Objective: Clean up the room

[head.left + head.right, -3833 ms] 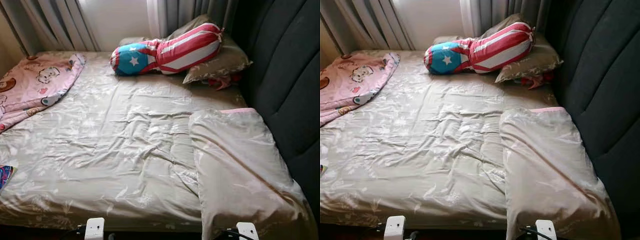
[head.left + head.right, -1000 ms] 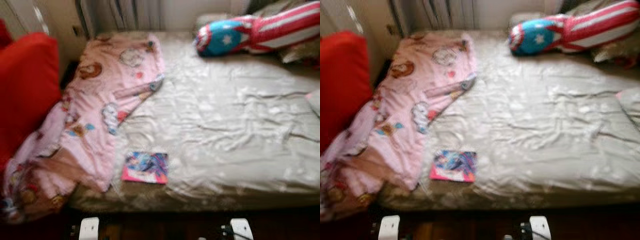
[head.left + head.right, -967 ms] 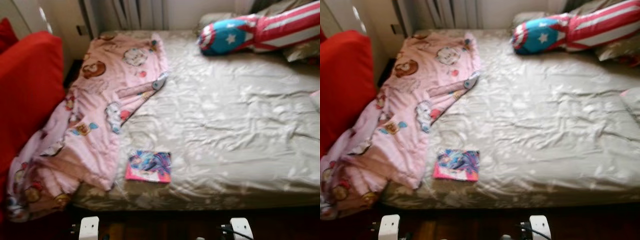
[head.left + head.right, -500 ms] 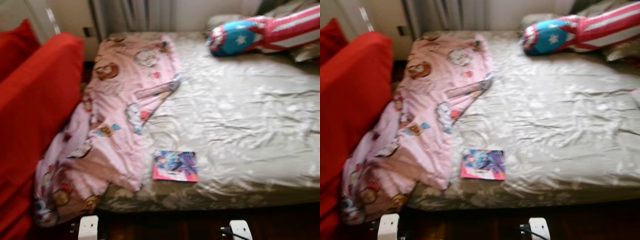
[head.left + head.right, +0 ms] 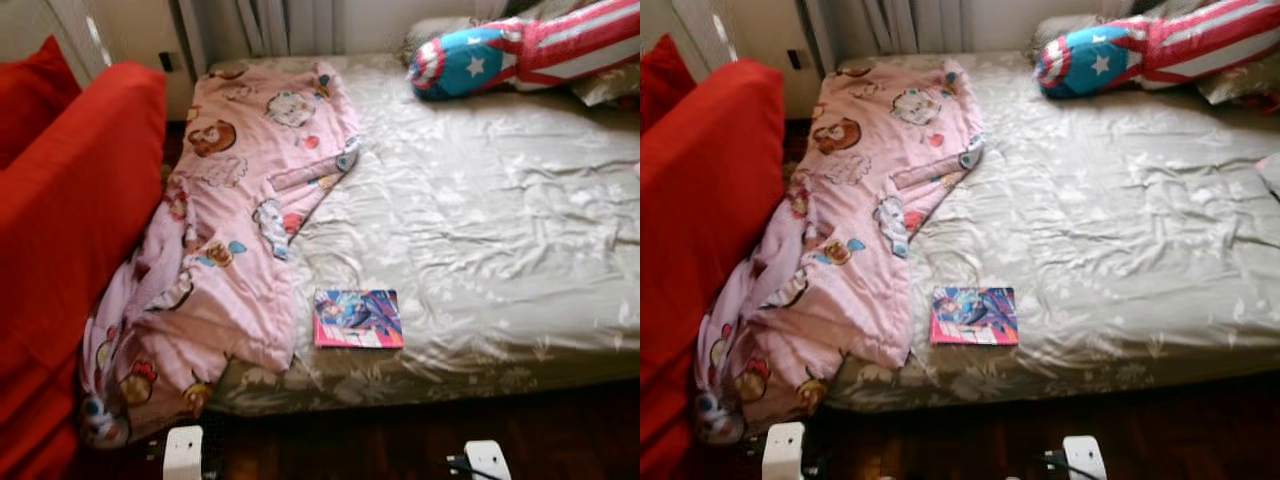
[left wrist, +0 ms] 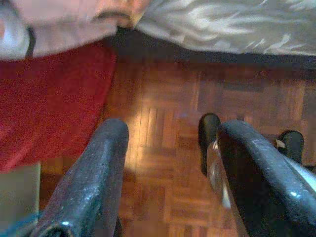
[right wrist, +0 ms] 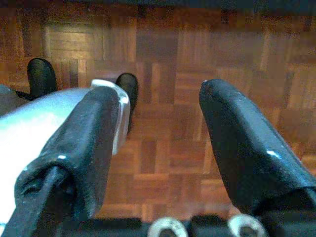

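Below, both arms hang down at the robot's sides, pincers pointed at the parquet floor point(image 7: 163, 113). Seen from the left wrist, the left pincer point(image 6: 170, 133) has its two black fingers point(image 6: 94, 173) spread apart with nothing between them; beyond its tips lie the floor, the lower edge of the bed point(image 5: 480, 200) and a hanging fold of the pink blanket point(image 5: 250, 200), with the red sofa point(image 5: 70, 200) off to one side. Seen from the right wrist, the right pincer point(image 7: 160, 103) is likewise spread and empty, over bare parquet, with one of the robot's feet point(image 7: 42, 76) just past one finger.

From the head, the bed lies ahead of and above both pincers. The blanket covers the bed's left part and spills over its near corner toward the floor, against the sofa, on the left pincer's side. A colourful book point(image 5: 358, 318) lies flat on the sheet near the bed's front edge, just beside the blanket's edge, ahead of the pincers and between them, well apart from both. A red, white and blue star pillow point(image 5: 500, 50) rests at the far right corner, well beyond the right pincer.
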You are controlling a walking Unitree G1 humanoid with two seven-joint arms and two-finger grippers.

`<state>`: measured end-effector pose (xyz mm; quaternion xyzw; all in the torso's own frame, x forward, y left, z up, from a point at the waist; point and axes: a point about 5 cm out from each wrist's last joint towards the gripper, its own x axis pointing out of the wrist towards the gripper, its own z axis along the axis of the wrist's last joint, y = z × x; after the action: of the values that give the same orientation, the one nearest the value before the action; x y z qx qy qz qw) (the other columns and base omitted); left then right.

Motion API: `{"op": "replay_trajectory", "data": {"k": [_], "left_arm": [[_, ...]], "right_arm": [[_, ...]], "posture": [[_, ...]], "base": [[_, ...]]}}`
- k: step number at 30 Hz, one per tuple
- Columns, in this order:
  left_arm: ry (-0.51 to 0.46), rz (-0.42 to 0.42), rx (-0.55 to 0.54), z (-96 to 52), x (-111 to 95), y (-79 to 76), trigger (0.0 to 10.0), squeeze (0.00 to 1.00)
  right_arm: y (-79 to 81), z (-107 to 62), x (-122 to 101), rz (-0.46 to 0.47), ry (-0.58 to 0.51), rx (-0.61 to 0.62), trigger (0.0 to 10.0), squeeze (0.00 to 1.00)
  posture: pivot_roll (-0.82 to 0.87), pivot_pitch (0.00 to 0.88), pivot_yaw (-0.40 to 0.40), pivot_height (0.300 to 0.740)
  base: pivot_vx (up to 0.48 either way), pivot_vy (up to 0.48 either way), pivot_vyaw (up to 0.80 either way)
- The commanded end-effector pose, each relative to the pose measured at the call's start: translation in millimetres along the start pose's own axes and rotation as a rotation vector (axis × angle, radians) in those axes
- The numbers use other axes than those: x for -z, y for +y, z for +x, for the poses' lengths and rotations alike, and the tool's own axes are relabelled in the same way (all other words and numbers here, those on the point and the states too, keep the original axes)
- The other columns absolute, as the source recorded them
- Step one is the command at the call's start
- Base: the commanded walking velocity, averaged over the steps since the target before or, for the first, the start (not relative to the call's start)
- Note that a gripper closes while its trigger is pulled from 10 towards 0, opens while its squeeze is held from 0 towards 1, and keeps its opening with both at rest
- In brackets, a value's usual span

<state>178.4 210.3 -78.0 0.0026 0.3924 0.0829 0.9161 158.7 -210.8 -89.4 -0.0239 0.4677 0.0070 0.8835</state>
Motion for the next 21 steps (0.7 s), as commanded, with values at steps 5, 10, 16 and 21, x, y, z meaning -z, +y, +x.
{"op": "replay_trajectory", "data": {"k": [5,10,16,21], "left_arm": [[0.037,-0.007,-0.002,-2.9,10.5,-0.6,10.0,0.0],[0.031,-0.007,0.0,-2.6,9.3,-1.6,10.0,0.0],[0.022,-0.009,0.002,-2.2,7.5,-2.5,10.0,0.0],[0.017,-0.008,0.003,-1.9,6.3,-2.8,10.0,0.0]], "right_arm": [[-0.5,-1.2,5.5,-0.001,0.018,0.0,10.0,0.0],[-0.7,-1.3,5.6,0.0,0.018,-0.001,10.0,0.0],[-0.9,-1.4,6.1,0.023,0.017,0.007,10.0,0.0],[-0.7,-1.4,6.2,0.028,0.014,0.009,10.0,0.0]], "posture": [[-0.1,0.178,0.008,0.74],[-0.1,0.177,0.008,0.74],[-0.1,0.172,0.008,0.74],[-0.1,0.165,0.01,0.74]], "base": [[0.0,0.0,0.8],[0.0,0.0,0.8],[0.0,0.0,0.2],[0.0,0.0,0.0]]}}
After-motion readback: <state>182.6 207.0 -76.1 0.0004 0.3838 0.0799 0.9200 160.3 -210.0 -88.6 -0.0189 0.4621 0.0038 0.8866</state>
